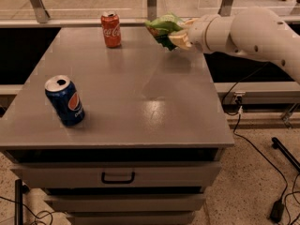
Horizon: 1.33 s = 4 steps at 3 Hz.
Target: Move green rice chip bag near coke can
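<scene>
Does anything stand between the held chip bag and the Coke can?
Nothing visible does. The gripper, at the table's far right, has its jaws shut on the green rice chip bag. Only tabletop lies between it and the coke can to its left. The Pepsi can stands near-left, well aside.

Light-green chip bag [161,25] with darker green folds, cream gripper [171,37] clasping it over the far edge of the grey table [140,83], red can [111,30] with white script, blue can [66,101] with red-and-white emblem, white arm [251,29]
</scene>
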### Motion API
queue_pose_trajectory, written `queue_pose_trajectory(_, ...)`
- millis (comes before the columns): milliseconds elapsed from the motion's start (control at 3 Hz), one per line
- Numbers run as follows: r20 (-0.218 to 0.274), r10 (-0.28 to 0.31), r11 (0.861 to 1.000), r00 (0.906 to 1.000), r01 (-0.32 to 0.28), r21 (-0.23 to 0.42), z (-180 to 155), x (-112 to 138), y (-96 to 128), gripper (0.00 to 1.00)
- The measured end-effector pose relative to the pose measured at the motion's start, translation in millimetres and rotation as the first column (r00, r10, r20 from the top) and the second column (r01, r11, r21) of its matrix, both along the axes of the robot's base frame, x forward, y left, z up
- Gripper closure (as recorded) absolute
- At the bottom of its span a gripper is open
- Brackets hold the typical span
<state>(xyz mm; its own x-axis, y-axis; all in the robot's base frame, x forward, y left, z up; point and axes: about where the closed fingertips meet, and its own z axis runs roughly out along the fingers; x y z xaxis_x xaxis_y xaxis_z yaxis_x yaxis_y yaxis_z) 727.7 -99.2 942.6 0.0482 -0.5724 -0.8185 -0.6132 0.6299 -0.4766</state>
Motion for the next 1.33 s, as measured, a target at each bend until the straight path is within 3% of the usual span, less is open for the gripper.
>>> queue_pose_trajectory(333,-0.004,0.022,1.0,0.9997,-0.022,-0.012,-5,15,8,1.0)
queue_pose_trajectory(1333,0.007,0.133,0.991,0.9911,-0.133,0.004,-14,57,61,1.0)
